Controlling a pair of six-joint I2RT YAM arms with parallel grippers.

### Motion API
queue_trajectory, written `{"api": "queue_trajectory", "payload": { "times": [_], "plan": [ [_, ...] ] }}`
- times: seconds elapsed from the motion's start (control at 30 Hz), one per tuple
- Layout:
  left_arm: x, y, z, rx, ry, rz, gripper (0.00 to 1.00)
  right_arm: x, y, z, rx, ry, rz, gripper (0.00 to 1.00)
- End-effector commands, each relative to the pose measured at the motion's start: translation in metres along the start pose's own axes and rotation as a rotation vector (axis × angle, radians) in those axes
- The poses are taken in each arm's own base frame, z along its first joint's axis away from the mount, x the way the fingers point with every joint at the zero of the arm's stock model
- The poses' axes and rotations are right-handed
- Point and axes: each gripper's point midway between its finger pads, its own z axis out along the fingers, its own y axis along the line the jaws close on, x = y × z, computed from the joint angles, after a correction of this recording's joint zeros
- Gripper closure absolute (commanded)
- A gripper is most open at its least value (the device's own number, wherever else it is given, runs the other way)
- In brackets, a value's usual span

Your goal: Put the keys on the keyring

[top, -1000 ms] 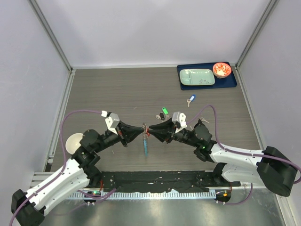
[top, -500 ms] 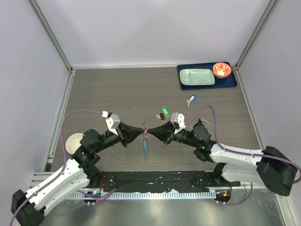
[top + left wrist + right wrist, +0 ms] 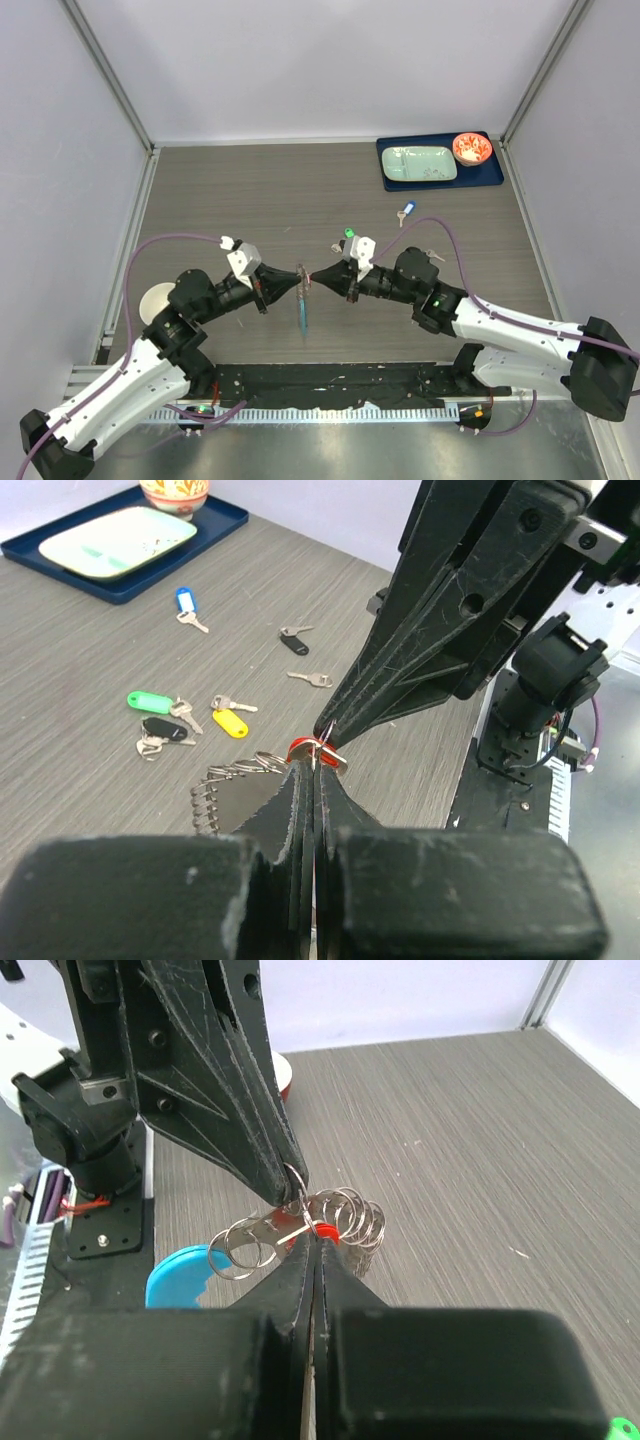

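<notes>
The left gripper [image 3: 298, 281] and the right gripper [image 3: 318, 278] are brought tip to tip above the near middle of the table [image 3: 250, 190]. Both are clenched, with no gap seen between the fingers of either. In the right wrist view a loop of the keyring [image 3: 340, 1215] is pinched at the tip of the left gripper. A red-headed key [image 3: 323, 1230] is seen right at the right gripper's own fingertips and appears to be gripped there. The keyring is thus held up between the two tips, with its coil of wire loops bunched there and its blue crescent hanging below.

The table is of grey wood grain and is enclosed by pale walls on three sides. In the far right corner a dark blue tray [image 3: 495, 175] is set, bearing a pale green dish [image 3: 420, 163] and an orange-red bowl [image 3: 471, 148]. A white disc [image 3: 152, 302] lies by the left arm.

A blue-tagged key [image 3: 406, 210] and a green-tagged key [image 3: 349, 234] are made out from above. The yellow tag [image 3: 232, 723], the black tag [image 3: 165, 730], a black-headed key [image 3: 293, 644] and a plain silver key [image 3: 310, 678], all lying loose on the table, are made clear only by the left wrist view. The crescent's shape is shown only by the right wrist view.
</notes>
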Motion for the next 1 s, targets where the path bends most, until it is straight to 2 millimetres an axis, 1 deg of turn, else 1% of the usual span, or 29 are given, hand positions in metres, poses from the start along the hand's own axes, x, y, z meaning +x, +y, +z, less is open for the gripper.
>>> {"api": "queue_trajectory", "payload": {
  "times": [0.0,0.03,0.07,0.1,0.13,0.17,0.2,0.23,0.27,0.33,0.43,0.63,0.7,0.73,0.77,0.83,0.87,0.9,0.93,0.97],
  "plan": [
    [-0.025,0.000,-0.001,-0.009,-0.046,0.054,1.00,-0.005,-0.009,0.000,0.056,0.083,-0.097,0.99],
    [-0.027,0.000,-0.001,-0.008,-0.048,0.055,1.00,0.003,-0.003,0.001,0.043,0.125,-0.117,0.99],
    [-0.026,0.000,0.000,-0.007,-0.043,0.051,1.00,0.008,-0.007,0.002,0.071,0.152,-0.133,0.99],
    [-0.027,-0.001,0.000,-0.006,-0.041,0.051,1.00,0.005,-0.007,0.003,0.076,0.160,-0.147,0.99],
    [-0.028,-0.001,0.001,-0.005,-0.041,0.051,1.00,0.010,-0.007,0.002,0.084,0.189,-0.169,0.99],
    [-0.027,-0.001,0.001,-0.006,-0.034,0.048,1.00,0.011,-0.005,0.004,0.093,0.202,-0.183,0.99],
    [-0.027,0.000,0.002,-0.007,-0.028,0.046,1.00,0.010,-0.007,0.005,0.108,0.211,-0.192,0.99],
    [-0.027,0.000,0.002,-0.007,-0.025,0.046,1.00,0.014,-0.008,0.004,0.115,0.235,-0.208,0.99],
    [-0.028,0.000,0.001,-0.009,-0.025,0.046,1.00,0.015,-0.004,0.006,0.112,0.244,-0.218,0.99],
    [-0.030,0.000,0.000,-0.013,-0.028,0.047,1.00,0.018,-0.013,0.004,0.171,0.280,-0.237,0.99],
    [-0.033,-0.001,-0.002,-0.019,-0.039,0.050,1.00,0.020,-0.019,0.002,0.220,0.313,-0.263,0.99],
    [-0.034,-0.001,-0.006,-0.024,-0.039,0.058,1.00,0.025,-0.026,-0.001,0.274,0.362,-0.285,0.99],
    [-0.030,0.000,-0.006,-0.025,-0.031,0.058,1.00,0.025,-0.025,-0.001,0.270,0.362,-0.282,0.99],
    [-0.030,-0.001,-0.006,-0.025,-0.032,0.057,1.00,0.022,-0.020,0.001,0.249,0.338,-0.274,0.99],
    [-0.030,0.000,-0.006,-0.027,-0.039,0.057,1.00,0.015,-0.018,0.001,0.243,0.304,-0.264,0.98],
    [-0.028,0.001,-0.006,-0.030,-0.048,0.052,1.00,0.010,-0.011,0.002,0.223,0.241,-0.228,0.87],
    [-0.031,0.001,-0.006,-0.033,-0.069,0.053,1.00,0.001,-0.007,0.000,0.208,0.199,-0.216,0.83],
    [-0.033,0.000,-0.007,-0.030,-0.084,0.054,1.00,-0.001,-0.004,-0.001,0.203,0.169,-0.201,0.75],
    [-0.031,0.000,-0.008,-0.031,-0.088,0.051,1.00,-0.005,-0.003,-0.002,0.200,0.142,-0.193,0.72],
    [-0.035,-0.001,-0.008,-0.028,-0.109,0.049,1.00,-0.006,0.003,-0.006,0.174,0.114,-0.188,0.69]
  ]
}}
